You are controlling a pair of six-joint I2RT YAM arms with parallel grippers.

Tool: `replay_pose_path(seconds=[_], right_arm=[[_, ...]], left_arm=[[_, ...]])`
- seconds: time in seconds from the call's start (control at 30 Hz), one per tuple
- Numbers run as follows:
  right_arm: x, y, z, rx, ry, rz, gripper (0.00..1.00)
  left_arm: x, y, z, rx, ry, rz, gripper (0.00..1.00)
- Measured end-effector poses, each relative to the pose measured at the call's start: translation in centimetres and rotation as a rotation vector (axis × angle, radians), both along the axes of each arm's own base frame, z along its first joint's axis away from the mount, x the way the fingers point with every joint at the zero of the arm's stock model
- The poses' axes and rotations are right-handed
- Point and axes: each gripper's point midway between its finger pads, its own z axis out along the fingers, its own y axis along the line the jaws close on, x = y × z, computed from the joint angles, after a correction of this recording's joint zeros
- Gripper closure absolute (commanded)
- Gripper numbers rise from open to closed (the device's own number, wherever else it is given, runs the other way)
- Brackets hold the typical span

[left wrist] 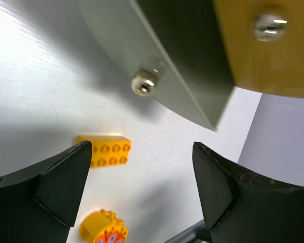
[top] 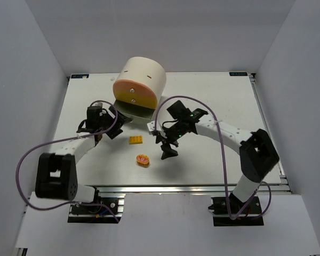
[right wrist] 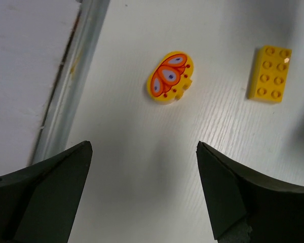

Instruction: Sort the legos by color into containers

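White tabletop (top: 213, 106) – yellow-orange lego (top: 135, 140), long axis three-to-nine, sits four o'clock from the nearer left gripper (top: 119, 127), jaws spread, empty.

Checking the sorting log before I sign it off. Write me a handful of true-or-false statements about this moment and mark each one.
1. The yellow brick lies on the table, held by no gripper. True.
2. The right gripper is shut on the orange disc. False: it is open, and the disc lies free on the table.
3. Seen from above, the disc lies nearer the table's near edge than the brick. True.
4. The left gripper is shut. False: it is open, close to the drawer cabinet.
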Motion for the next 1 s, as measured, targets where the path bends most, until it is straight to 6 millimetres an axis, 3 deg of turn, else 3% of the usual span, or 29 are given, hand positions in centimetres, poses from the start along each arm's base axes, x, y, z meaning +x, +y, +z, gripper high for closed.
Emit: replay_pose_path(seconds=[0.17, 0.3, 0.43, 0.7, 0.83, 1.0], right_arm=[[0.6, 3.9, -3.5, -0.062, -0.070, 0.037, 0.11], [0.0, 6.3, -5.9, -0.138, -0.095, 0.029, 0.11], [-0.2, 8.2, -7.3, -0.186, -0.119, -0.019, 0.11], [0.3, 9.1, -9.3, -0.290, -0.155, -0.167, 0.17], [0.3, 8.7, -10.9, -0.351, -0.152, -0.216, 0.30], [0.3, 8.5, -11.3, -0.375, -0.153, -0.252, 0.70]], left_arm=[[-2.5, 2.1, 4.8, 0.093, -0.073, 0.064, 0.09], [-5.5, 4.3, 7.0, 0.178, -0.086, 0.138, 0.07], [-9.0, 6.6, 7.7, 0.257, -0.065, 0.218, 0.06], [-13.7, 9.2, 7.5, 0.354, -0.002, 0.302, 0.06], [-14.7, 9.9, 7.2, 0.381, 0.025, 0.317, 0.06], [-15.5, 10.2, 7.2, 0.391, 0.032, 0.326, 0.06]])
